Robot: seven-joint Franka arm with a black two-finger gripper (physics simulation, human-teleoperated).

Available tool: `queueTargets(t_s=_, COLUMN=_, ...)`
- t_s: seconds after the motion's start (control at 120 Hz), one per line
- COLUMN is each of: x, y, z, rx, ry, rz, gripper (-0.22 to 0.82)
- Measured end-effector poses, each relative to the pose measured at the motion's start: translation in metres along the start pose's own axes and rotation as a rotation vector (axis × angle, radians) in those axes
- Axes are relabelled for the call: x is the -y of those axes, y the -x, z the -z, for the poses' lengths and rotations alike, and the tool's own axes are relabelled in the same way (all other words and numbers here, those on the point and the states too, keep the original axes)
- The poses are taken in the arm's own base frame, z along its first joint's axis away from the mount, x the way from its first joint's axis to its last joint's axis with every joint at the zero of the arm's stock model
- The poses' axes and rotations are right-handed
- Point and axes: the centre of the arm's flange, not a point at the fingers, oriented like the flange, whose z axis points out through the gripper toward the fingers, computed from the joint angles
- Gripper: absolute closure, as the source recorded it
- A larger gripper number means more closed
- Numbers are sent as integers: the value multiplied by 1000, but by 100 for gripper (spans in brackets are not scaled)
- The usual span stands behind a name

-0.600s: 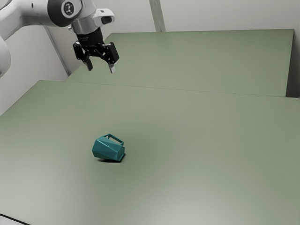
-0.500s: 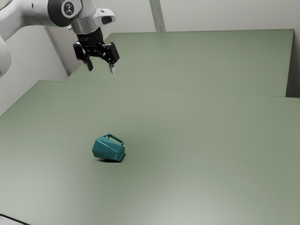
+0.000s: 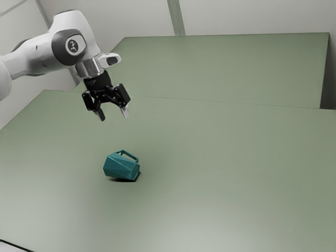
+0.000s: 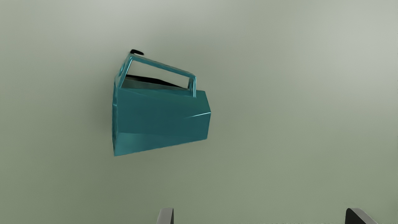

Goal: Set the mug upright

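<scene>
Nearest in the exterior view, a dark line point(image 3: 14, 245) crossed the lower left corner, by the edge of the green worktop point(image 3: 210, 194). Beyond it, left of centre and below the middle of the frame, the teal mug point(image 3: 121, 167) lay on its side on the worktop, a dark shadow under it. Its handle point(image 4: 163, 66) stood out along the upper side, and one end of its faceted body was broader than the other. Above the mug in the frame, well apart from it, the jaws stood wide open with nothing in hold, their fingertips point(image 3: 125, 112) pointing down. The white and grey arm point(image 3: 58, 50) entered at the upper left. Farther back, a second green surface point(image 3: 226, 68) stretched across the upper right, and a pale wall point(image 3: 252, 16) rose behind it.
</scene>
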Motion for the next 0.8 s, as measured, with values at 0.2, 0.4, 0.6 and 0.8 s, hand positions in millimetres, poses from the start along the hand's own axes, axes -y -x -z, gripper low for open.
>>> queueTargets(t_s=0.2, x=47, y=4, z=-39, rx=-3, ry=127, rz=-108, gripper=0)
queueTargets(t_s=0.4, x=92, y=9, z=-68, rx=-25, ry=244, rz=-217, gripper=0)
queueTargets(t_s=0.6, x=140, y=13, z=-111, rx=-36, ry=376, rz=-257, gripper=0)
queueTargets(t_s=0.8, x=159, y=6, z=-138, rx=-70, ry=478, rz=-317, gripper=0)
